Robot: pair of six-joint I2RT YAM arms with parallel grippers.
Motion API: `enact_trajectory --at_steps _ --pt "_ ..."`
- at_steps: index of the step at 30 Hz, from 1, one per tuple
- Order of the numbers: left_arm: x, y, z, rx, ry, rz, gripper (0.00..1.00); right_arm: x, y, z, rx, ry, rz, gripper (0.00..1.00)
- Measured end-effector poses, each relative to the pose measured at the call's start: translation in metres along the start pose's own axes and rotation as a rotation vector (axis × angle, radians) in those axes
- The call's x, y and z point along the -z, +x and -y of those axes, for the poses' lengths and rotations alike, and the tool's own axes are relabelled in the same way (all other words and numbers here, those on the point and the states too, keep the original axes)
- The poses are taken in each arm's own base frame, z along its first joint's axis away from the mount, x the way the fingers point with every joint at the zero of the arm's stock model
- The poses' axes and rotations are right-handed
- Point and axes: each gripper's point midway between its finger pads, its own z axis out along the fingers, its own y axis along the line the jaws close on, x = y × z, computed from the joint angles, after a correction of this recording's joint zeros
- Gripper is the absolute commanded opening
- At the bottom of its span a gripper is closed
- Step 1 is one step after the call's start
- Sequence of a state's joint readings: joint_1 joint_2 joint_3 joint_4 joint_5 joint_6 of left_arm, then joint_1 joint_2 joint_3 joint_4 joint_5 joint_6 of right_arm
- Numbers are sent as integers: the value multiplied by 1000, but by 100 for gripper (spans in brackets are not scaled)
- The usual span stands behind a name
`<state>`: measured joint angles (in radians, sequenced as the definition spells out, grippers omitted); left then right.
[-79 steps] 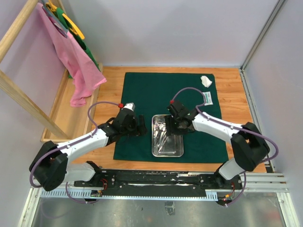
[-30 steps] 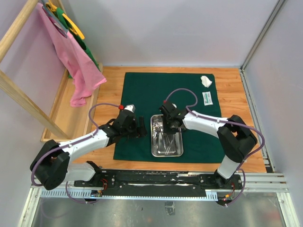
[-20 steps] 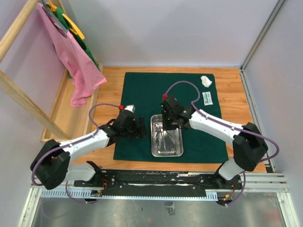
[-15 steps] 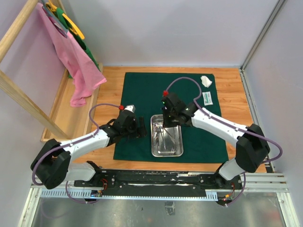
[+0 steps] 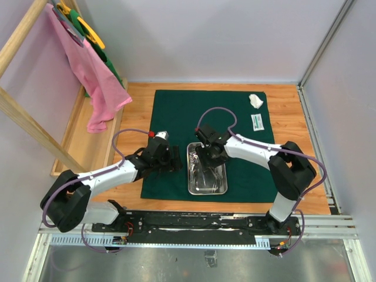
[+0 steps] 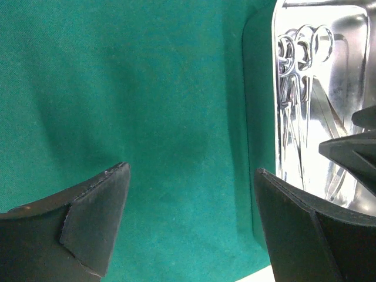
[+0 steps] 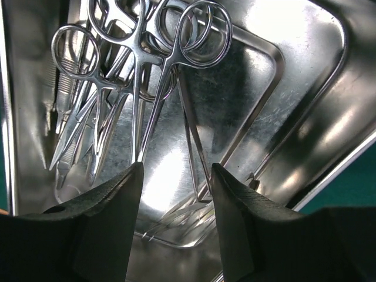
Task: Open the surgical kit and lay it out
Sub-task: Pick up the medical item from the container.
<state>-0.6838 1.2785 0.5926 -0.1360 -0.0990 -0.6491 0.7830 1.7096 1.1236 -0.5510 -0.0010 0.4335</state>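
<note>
Your right jaws have come back down over the far left of the steel tray (image 5: 218, 187) since half a second ago; they stand spread above the ring-handled forceps (image 7: 147, 70) lying in it, pinching nothing. Your left jaws stay wide apart over the green cloth (image 5: 194, 111), just left of the tray. Gauze (image 5: 255, 100) and packet (image 5: 257, 121) lie unmoved near the cloth's far right corner

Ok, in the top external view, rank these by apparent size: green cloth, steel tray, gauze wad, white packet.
1. green cloth
2. steel tray
3. white packet and gauze wad: they look about the same size, so not ranked.
</note>
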Motion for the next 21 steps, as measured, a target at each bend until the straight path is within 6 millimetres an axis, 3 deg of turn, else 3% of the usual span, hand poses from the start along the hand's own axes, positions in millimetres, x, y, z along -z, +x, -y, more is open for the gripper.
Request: enact_trajectory --at_steps 7,14,21 --pt "-2 2 -1 -1 -6 -7 90 -15 8 6 47 24 -43 40" --pt "-2 2 -1 2 -7 -8 90 -21 1 5 74 29 -43 8" --pt "-3 3 -2 2 -9 -11 90 -16 1 11 80 70 -40 3"
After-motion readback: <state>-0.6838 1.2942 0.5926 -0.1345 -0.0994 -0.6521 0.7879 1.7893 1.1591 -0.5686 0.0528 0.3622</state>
